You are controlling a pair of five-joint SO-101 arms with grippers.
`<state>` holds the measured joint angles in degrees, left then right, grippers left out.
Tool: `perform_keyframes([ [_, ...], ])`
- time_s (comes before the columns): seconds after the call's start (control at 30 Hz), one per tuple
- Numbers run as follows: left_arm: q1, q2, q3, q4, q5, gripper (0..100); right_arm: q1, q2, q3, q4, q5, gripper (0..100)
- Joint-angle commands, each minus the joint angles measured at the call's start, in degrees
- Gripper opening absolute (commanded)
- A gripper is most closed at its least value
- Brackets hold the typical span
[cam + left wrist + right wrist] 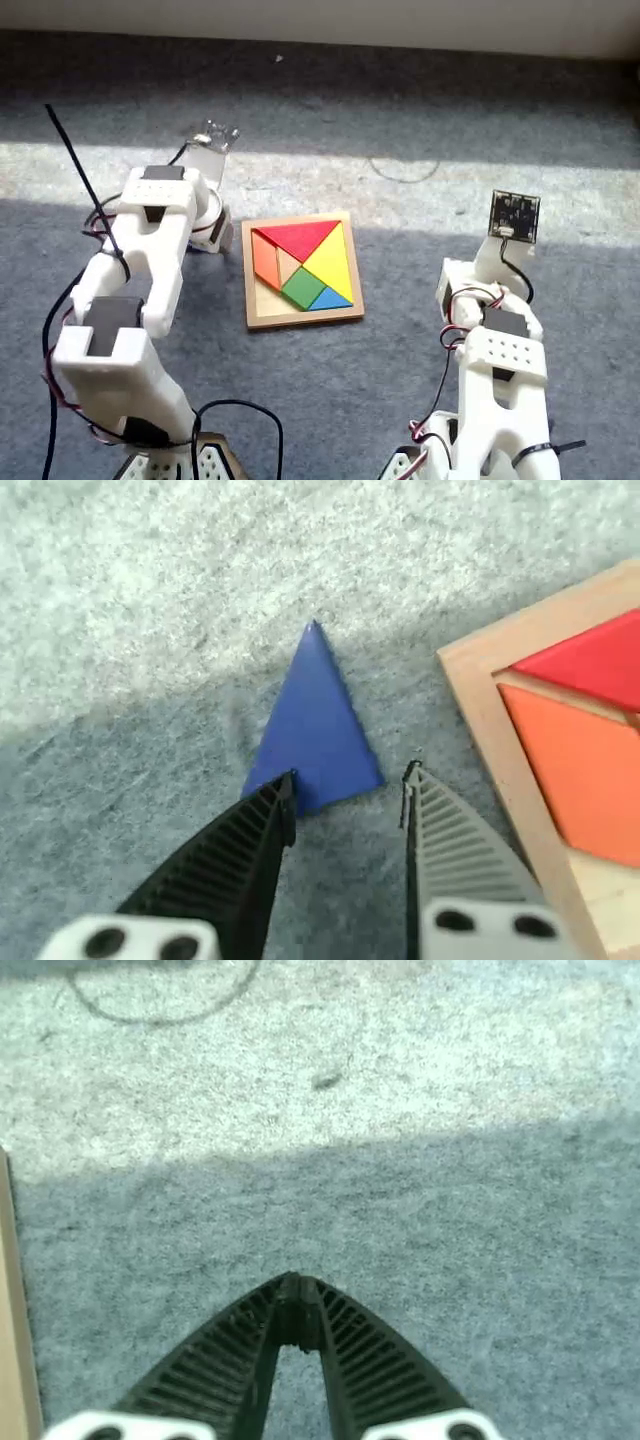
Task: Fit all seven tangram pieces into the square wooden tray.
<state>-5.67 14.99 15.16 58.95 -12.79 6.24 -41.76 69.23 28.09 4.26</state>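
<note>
The square wooden tray (pixel 256 318) lies on the carpet between the arms. It holds a red triangle (pixel 300 240), a yellow triangle (pixel 330 265), an orange piece (pixel 265 262), a pale piece (pixel 288 268), a green square (pixel 303 288) and a light blue triangle (pixel 332 298). A dark blue triangle (pixel 315 725) lies flat on the carpet just outside the tray's corner (pixel 480 675). My left gripper (pixel 349 780) is open, low over the triangle's wide end, one fingertip over it and the other just off its right corner. My right gripper (pixel 298 1288) is shut and empty above bare carpet.
Grey carpet covers the whole area, with a sunlit band across the far side. A thin wire loop (pixel 405 175) lies on the carpet beyond the tray. The tray's edge (pixel 12 1320) shows beside my right gripper.
</note>
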Motion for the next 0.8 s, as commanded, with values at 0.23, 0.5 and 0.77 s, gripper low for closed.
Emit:
perform_keyframes([
  [0.23,0.6,16.8,-25.6,14.7,-0.2,19,-0.5,-1.7,-0.4,-1.3,0.7,1.0],
  [0.5,-0.9,22.4,-34.1,20.4,3.3,19,-0.5,-1.7,-0.4,-1.3,0.7,1.0],
  [0.77,-0.9,22.4,-33.7,20.7,3.3,12,-0.4,-1.7,-0.4,-1.3,0.7,1.0],
])
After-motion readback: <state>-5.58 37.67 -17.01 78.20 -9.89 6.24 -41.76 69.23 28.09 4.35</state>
